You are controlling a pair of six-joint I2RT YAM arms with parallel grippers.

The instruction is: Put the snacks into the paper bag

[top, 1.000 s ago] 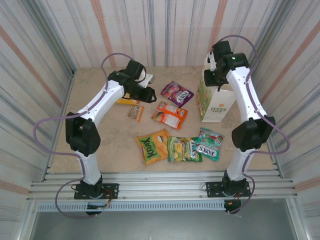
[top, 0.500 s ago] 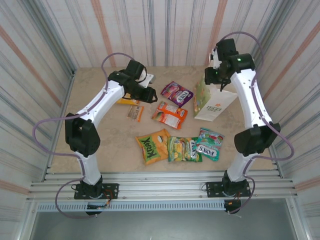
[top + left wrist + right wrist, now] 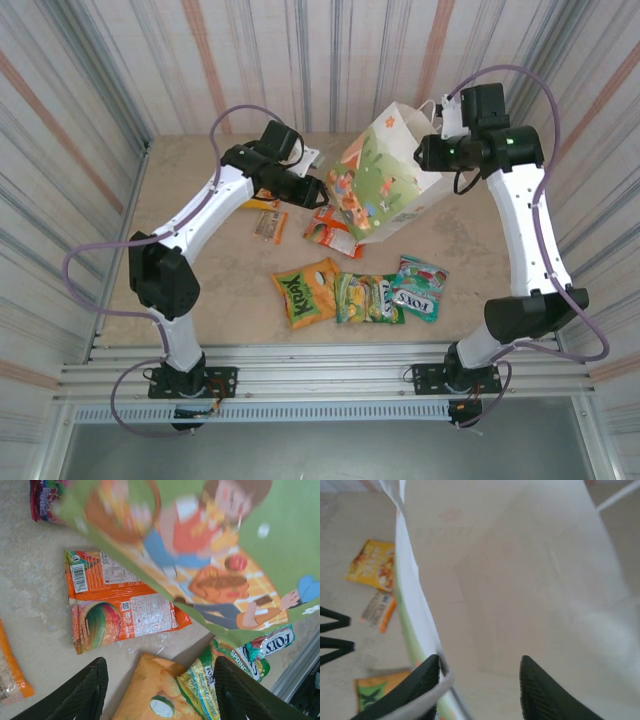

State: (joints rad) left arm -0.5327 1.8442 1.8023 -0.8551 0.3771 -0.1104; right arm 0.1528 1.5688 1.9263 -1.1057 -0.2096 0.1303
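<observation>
The white paper bag (image 3: 385,185) hangs tilted above the table, its cartoon-printed side facing up. My right gripper (image 3: 425,155) is at its mouth with its jaws apart. In the right wrist view one finger is at the rim with the cord handle (image 3: 427,692) across it, and the other is inside the bag (image 3: 520,580). My left gripper (image 3: 160,690) is open beside the bag, near the orange-red packet. The orange-red packet (image 3: 335,232) lies partly under the bag. The teal packet (image 3: 418,288), yellow-orange packet (image 3: 258,203) and brown-orange bar (image 3: 270,226) lie loose.
A purple packet's corner (image 3: 42,500) peeks out from behind the bag in the left wrist view. Striped walls close in the table (image 3: 200,270) on three sides. Bare tabletop lies at the left and at the far right behind the bag.
The right arm has raised the bag and swung it left, tipping it over the purple and orange-red packets. The left gripper has edged slightly right.
</observation>
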